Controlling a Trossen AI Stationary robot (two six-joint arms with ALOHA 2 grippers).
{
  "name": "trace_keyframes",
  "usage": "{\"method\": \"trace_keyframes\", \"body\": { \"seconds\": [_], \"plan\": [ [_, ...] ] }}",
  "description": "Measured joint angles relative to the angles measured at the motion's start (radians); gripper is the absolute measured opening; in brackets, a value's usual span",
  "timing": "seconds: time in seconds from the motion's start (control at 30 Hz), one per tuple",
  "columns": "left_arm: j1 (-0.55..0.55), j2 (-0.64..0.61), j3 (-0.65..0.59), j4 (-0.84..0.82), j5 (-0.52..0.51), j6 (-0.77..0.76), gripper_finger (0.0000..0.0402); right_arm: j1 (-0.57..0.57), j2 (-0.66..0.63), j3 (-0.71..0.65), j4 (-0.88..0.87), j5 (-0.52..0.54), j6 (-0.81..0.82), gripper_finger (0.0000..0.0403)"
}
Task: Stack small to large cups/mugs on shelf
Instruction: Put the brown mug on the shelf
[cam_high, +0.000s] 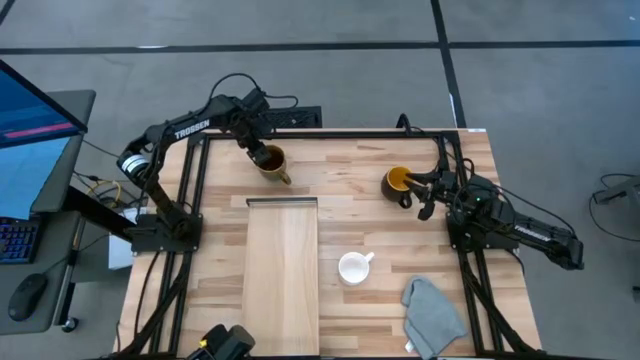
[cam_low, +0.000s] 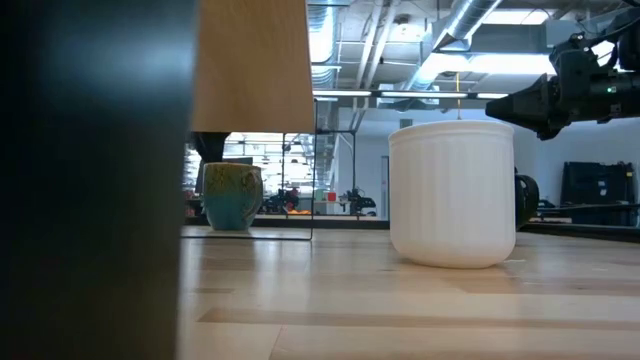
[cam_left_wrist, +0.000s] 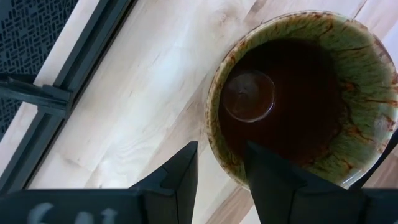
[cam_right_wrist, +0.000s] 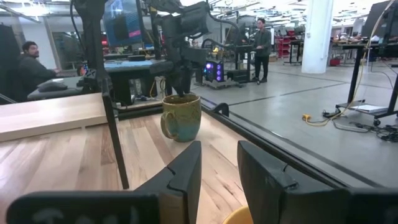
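The large brown mug (cam_high: 272, 162) (cam_left_wrist: 298, 93) stands upright on the table at the far left, behind the pale shelf (cam_high: 282, 270). My left gripper (cam_high: 257, 150) (cam_left_wrist: 221, 146) points down over its rim, open. One finger is outside the wall, the other inside, and a gap shows at each. The dark mug with the yellow inside (cam_high: 398, 182) stands at the far right, just in front of my right gripper (cam_high: 425, 200) (cam_right_wrist: 219, 149), which is level, open and holds nothing. The small white mug (cam_high: 353, 267) (cam_low: 452, 195) stands right of the shelf.
A grey cloth (cam_high: 432, 315) lies at the near right corner. The shelf is a raised board on thin dark legs (cam_right_wrist: 115, 137). A dark frame (cam_high: 330, 132) runs round the table's edges. People are in the room beyond the table.
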Motion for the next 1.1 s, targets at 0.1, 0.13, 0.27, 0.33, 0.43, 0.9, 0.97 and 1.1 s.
{"method": "trace_keyframes", "body": {
  "seconds": [0.1,0.13,0.27,0.33,0.43,0.9,0.97,1.1],
  "plan": [
    [0.000,0.000,0.000,-0.004,0.000,0.000,0.0119,0.000,0.000,0.000,0.000,0.000,0.000,0.0127],
    [0.000,0.000,0.000,-0.004,-0.001,0.003,0.0119,0.000,0.000,0.000,0.000,0.000,0.000,0.0127],
    [-0.001,0.014,0.000,-0.008,-0.001,0.004,0.0119,0.000,0.000,0.000,0.000,0.000,0.000,0.0127],
    [-0.001,0.019,0.001,-0.013,0.000,0.004,0.0119,0.000,0.000,0.000,0.000,0.000,0.000,0.0127],
    [-0.006,0.015,0.005,-0.009,-0.009,0.003,0.0119,0.000,0.000,0.000,0.000,0.000,0.000,0.0127],
    [-0.007,0.016,0.005,-0.017,-0.015,-0.004,0.0116,0.000,0.000,0.000,0.000,0.000,0.000,0.0127],
    [-0.007,0.016,0.005,-0.017,-0.016,-0.004,0.0110,0.000,0.000,0.000,0.000,0.000,0.000,0.0127],
    [-0.007,0.016,0.005,-0.017,-0.027,-0.004,0.0092,0.000,0.000,0.000,0.000,0.000,0.000,0.0127]
  ]
}}
